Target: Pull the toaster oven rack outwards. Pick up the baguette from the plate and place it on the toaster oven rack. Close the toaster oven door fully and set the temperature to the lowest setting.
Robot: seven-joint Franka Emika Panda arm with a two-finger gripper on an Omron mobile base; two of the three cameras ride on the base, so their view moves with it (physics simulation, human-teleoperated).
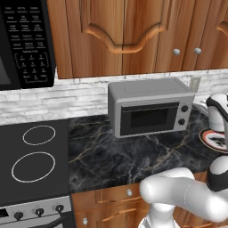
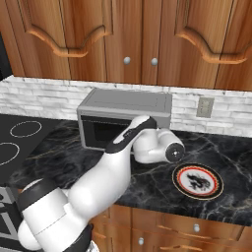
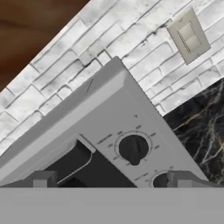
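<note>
— Looking at the toaster oven (image 1: 151, 108): where does it stand, and how is its door?

— Against the brick wall on the dark marble counter (image 1: 107, 156); the toaster oven door (image 1: 149, 118) is up and closed.

— And the gripper (image 3: 111, 183)?

— Fingers spread wide apart, holding nothing, well short of the oven's upper knob (image 3: 133, 148).

— The plate (image 2: 198, 180)?

— Right of the oven, near the counter's front edge.
</note>
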